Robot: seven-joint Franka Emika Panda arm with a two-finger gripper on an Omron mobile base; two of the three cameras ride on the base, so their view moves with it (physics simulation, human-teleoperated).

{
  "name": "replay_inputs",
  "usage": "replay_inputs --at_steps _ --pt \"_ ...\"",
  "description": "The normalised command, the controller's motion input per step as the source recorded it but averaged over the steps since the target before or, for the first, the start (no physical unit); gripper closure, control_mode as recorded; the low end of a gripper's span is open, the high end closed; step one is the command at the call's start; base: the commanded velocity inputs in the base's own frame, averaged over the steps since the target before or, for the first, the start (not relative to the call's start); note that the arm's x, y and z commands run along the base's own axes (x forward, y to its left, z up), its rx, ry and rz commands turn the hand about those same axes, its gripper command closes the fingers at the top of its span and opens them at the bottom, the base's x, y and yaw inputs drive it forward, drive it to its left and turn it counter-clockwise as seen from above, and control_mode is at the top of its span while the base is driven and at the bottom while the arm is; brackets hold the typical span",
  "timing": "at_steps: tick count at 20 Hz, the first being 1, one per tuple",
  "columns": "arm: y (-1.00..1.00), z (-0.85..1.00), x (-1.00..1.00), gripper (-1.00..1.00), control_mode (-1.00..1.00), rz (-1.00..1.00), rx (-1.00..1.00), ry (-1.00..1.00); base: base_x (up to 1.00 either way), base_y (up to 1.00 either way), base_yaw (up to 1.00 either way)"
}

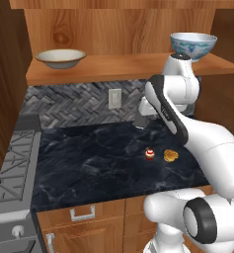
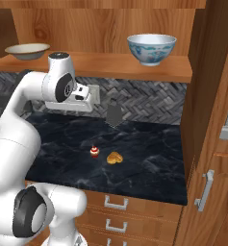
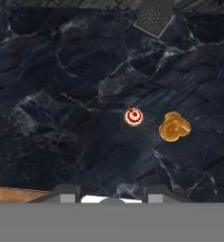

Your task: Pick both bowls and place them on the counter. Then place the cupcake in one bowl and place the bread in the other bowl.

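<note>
Both bowls are seen on the wooden shelf (image 2: 134, 67): cream bowl (image 1: 60, 58) left, blue-patterned bowl (image 2: 151, 48) right. Cupcake (image 3: 133, 116) and bread (image 3: 174, 126) lie just beside each other on the counter (image 1: 89, 158), a grey grater (image 2: 114, 113) behind them and broad bare marble toward the stove (image 1: 12, 163). The gripper (image 3: 112, 194) is held high above the counter, fingers apart, nothing between them.
</note>
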Motion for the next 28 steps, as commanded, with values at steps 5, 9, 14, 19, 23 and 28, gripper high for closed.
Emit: replay_inputs --at_steps 5,9,14,19,23,28 --pt "-0.06 0.00 0.05 -1.00 -1.00 0.00 0.00 0.00 0.00 0.00 0.00" --pt "-0.43 0.00 0.09 -1.00 -1.00 0.00 -0.02 0.02 0.00 0.00 0.00" --pt "-0.40 0.28 0.00 -1.00 -1.00 -0.03 -0.14 0.04 0.00 0.00 0.00" --pt "-0.29 0.59 0.00 -1.00 -1.00 -0.01 -0.22 0.00 0.00 0.00 0.00" --pt "-0.16 0.73 0.00 -1.00 -1.00 0.00 -0.27 0.00 0.00 0.00 0.00" --pt "-0.14 0.70 0.00 -1.00 -1.00 0.00 -0.28 0.01 0.00 0.00 0.00"
